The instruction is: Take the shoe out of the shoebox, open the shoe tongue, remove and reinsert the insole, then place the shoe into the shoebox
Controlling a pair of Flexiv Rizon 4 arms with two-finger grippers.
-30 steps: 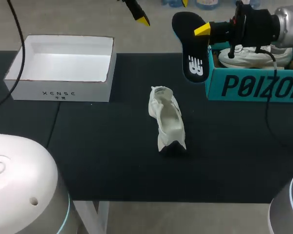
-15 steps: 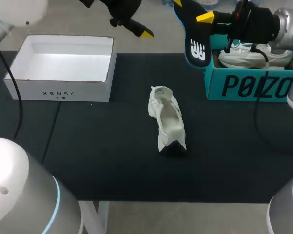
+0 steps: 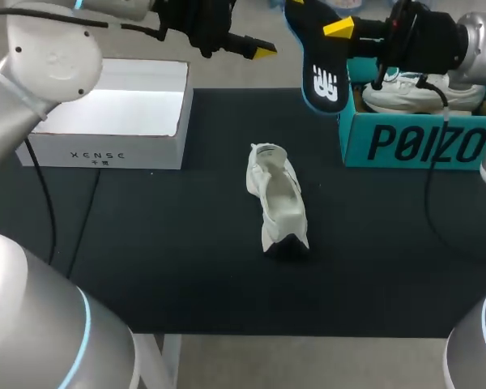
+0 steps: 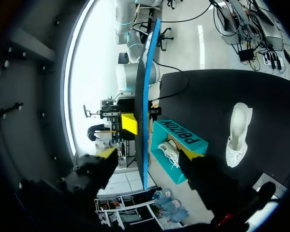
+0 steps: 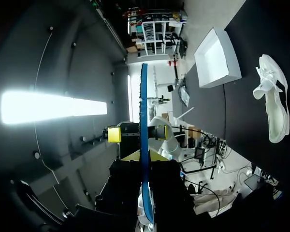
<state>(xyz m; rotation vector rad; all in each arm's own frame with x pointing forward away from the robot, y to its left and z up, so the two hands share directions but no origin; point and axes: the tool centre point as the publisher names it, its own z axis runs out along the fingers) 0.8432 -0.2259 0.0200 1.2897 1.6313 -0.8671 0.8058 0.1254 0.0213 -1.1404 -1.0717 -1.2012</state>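
Observation:
My right gripper (image 3: 340, 29) is shut on a black insole (image 3: 319, 58) and holds it in the air above the teal shoebox's (image 3: 421, 144) left end. In the right wrist view the insole (image 5: 144, 121) shows edge-on between my fingers (image 5: 135, 155). My left gripper (image 3: 257, 49) hangs level with the insole, a little to its left, open. In the left wrist view the insole's blue edge (image 4: 145, 96) stands ahead of my left gripper (image 4: 150, 154), in line with the gap between its spread fingers and touching neither. The white shoe (image 3: 277, 198) lies on the black mat mid-table.
A white open box (image 3: 105, 150) stands at the back left. A second white shoe (image 3: 425, 93) lies inside the teal shoebox. My left arm (image 3: 57, 57) arches over the white box. The black mat (image 3: 186, 259) covers the table.
My left gripper has swung right, from above the mat's far edge to just beside the insole. The right gripper lifted the insole slightly and then held still.

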